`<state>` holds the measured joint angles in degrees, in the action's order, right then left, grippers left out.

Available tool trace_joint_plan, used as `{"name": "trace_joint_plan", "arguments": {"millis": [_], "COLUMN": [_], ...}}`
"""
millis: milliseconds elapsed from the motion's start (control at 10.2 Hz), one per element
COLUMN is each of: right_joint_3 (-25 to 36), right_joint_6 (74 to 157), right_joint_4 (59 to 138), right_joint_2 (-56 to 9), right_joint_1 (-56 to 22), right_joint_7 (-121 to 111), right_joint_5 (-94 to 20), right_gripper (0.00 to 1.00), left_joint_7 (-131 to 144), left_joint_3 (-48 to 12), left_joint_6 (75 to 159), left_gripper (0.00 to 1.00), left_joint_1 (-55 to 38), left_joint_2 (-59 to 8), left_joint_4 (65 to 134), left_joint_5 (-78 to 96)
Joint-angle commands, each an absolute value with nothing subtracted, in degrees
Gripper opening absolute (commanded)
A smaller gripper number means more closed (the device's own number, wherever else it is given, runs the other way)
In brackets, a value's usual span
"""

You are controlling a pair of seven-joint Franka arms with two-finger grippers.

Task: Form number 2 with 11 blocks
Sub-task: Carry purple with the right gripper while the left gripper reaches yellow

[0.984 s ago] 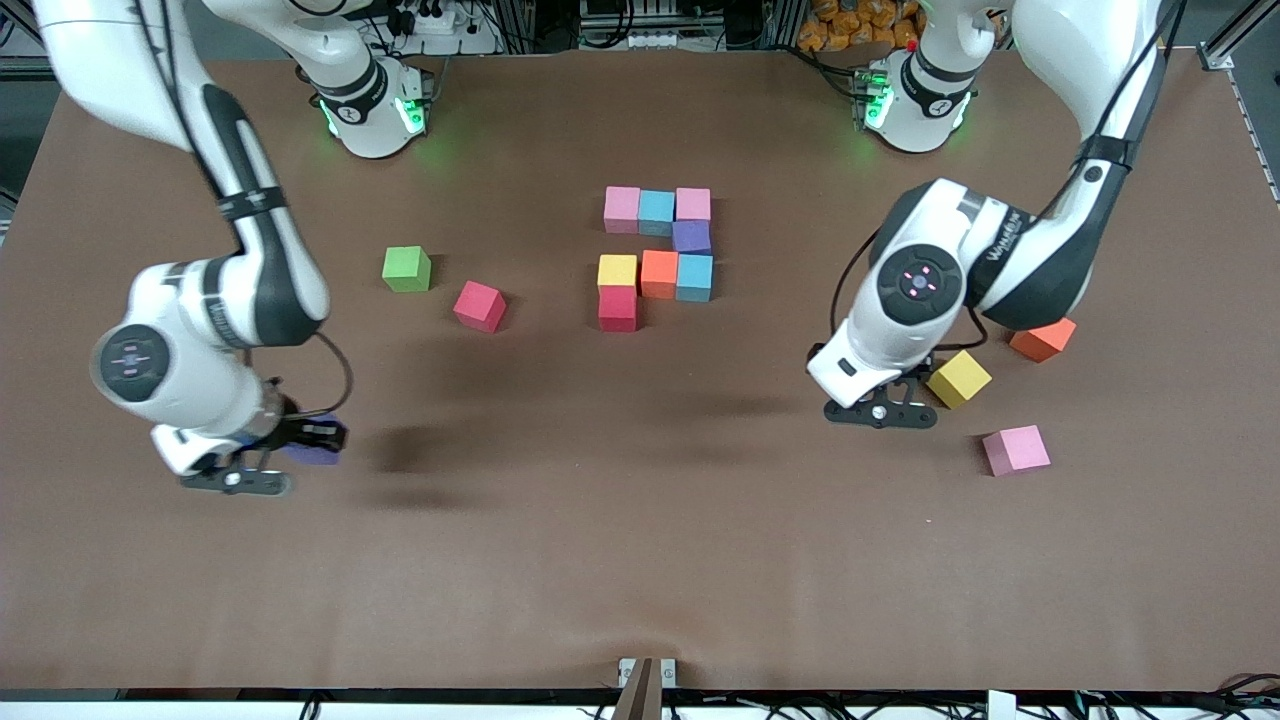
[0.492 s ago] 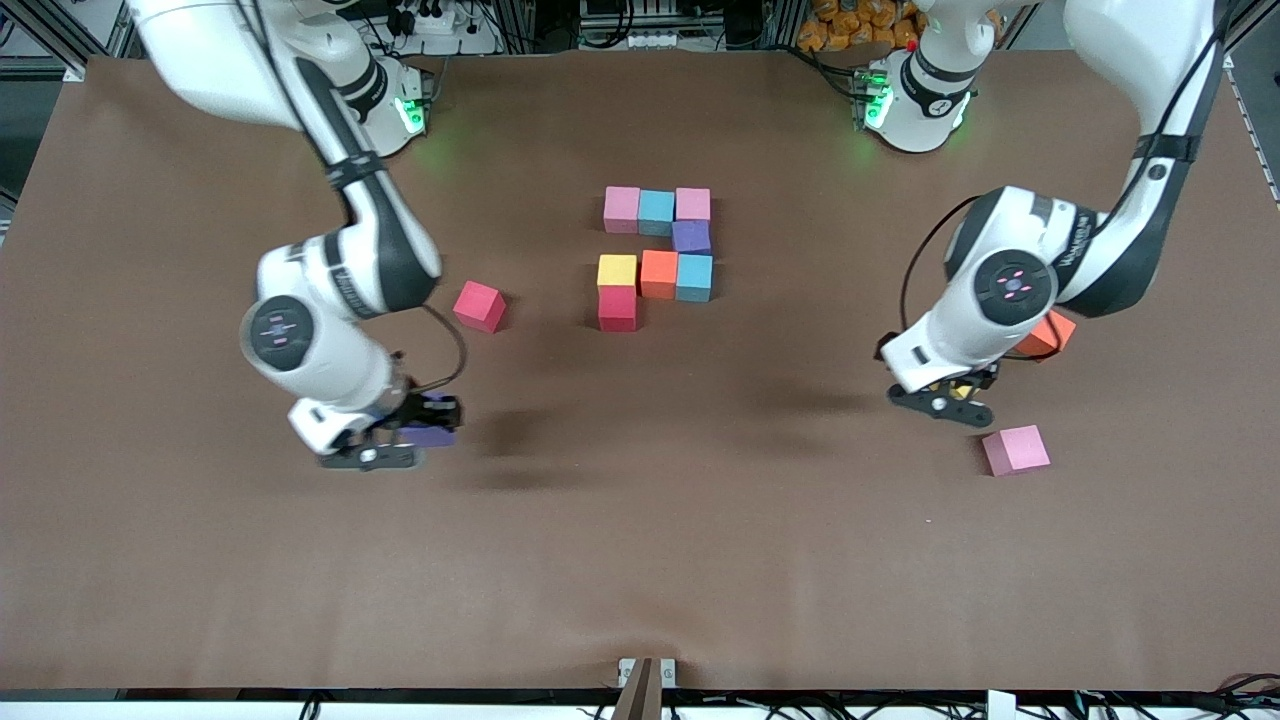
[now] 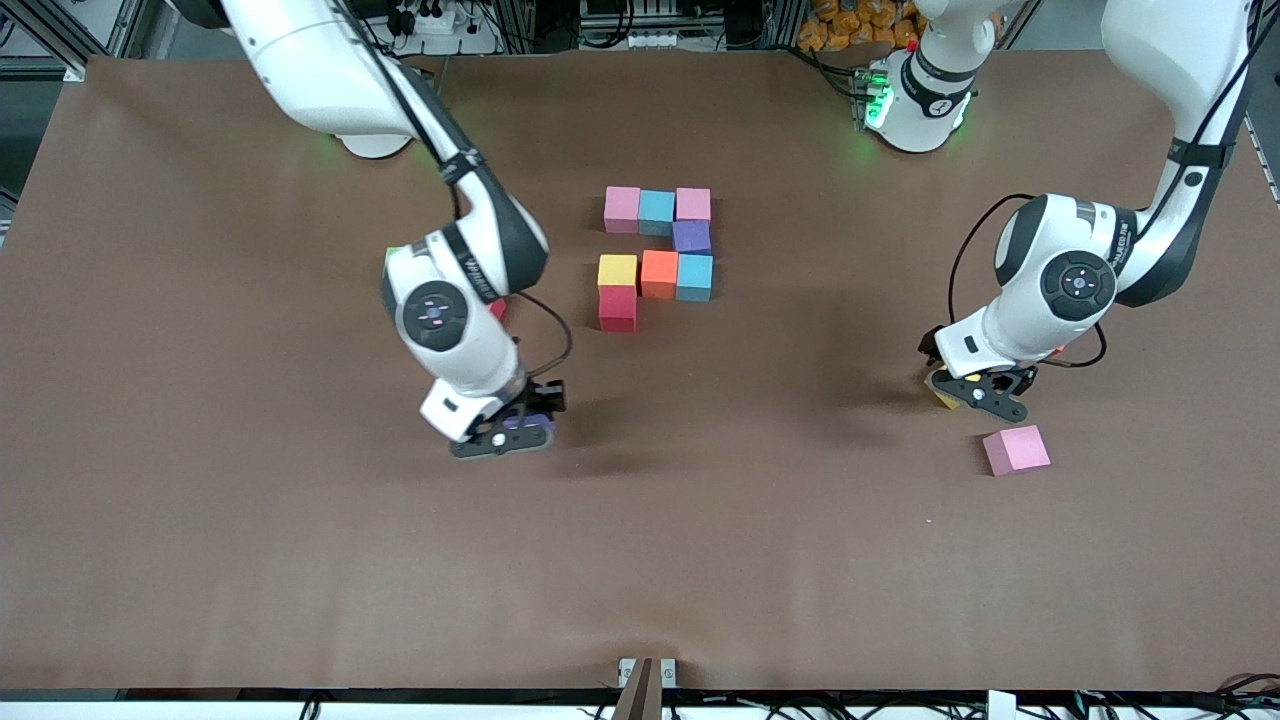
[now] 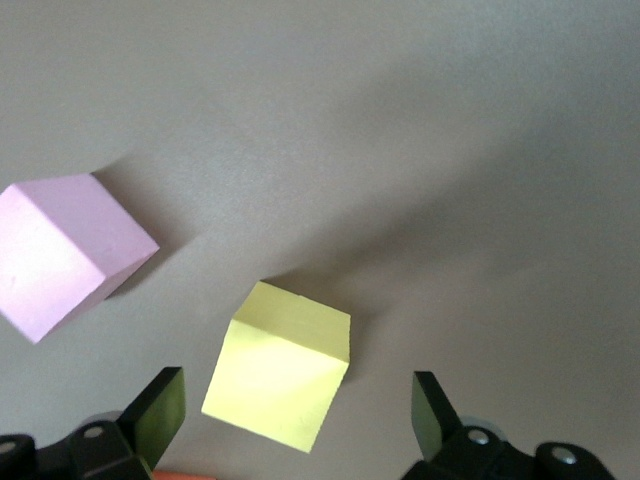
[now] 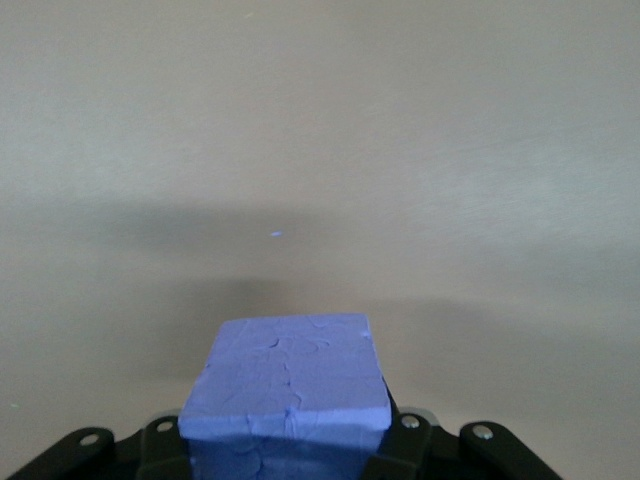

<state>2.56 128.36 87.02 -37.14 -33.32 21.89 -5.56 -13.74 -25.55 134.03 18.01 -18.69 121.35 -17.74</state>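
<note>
Tabletop: I see a matte brown tabletop (image 3: 200, 560), plain and slightly rippled near the front camera's edge.
Room: along the top of the front view I make out aluminium framing, cables and power strips, with green lights glowing at the arm bases.
Writing: there is lettering on both forearms, but I cannot read it.
Number 2 so far: eight cubes (image 3: 657, 255) sit mid-tabletop, touching one another. Top row is pink, light blue, pink; a purple cube under the pink one toward the left arm's end; then a row of yellow, orange, light blue; a red cube (image 3: 618, 308) under the yellow, nearest the front camera.
Right gripper: my right gripper (image 3: 512, 432) is over bare tabletop, toward the right arm's end from the digit, clamped tight on a purple cube (image 5: 287, 388) with a faintly cracked matte top.
Left gripper: my left gripper (image 4: 296, 418) hangs over a yellow cube (image 4: 280, 364) toward the left arm's end, jaws spread wide to either side of it, not touching.
Loose pink cube: the loose pink cube (image 3: 1016, 449) lies near the yellow one, nearer the front camera.
Half-hidden: a red cube edge (image 3: 497, 309) shows beside the right arm's wrist.
</note>
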Motion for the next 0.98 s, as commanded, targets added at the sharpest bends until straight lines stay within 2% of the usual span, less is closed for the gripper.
{"name": "trace_joint_plan", "arguments": {"millis": [0,492,886], "right_joint_3": [4.0,4.6,4.5], "right_joint_6": [128.5,129.1,133.3], "right_joint_4": [84.6,85.3,89.3], "right_joint_2": [-39.8,-41.9,-42.2], "right_joint_1": [-37.2,-43.1,-45.5], "right_joint_7": [28.4,38.7,39.4], "right_joint_5": [-5.9,-6.4,-6.4], "right_gripper": [0.55,0.55,0.55], "left_joint_7": [-20.3,-20.5,-20.7], "left_joint_3": [-26.1,-26.1,-26.3], "left_joint_6": [138.1,140.8,140.8], "left_gripper": [1.00,1.00,1.00], "left_joint_1": [20.3,22.4,22.6], "left_joint_2": [-21.6,-22.8,-22.6], "left_joint_4": [121.9,123.0,123.0], "left_joint_5": [-19.8,-25.5,-25.5]}}
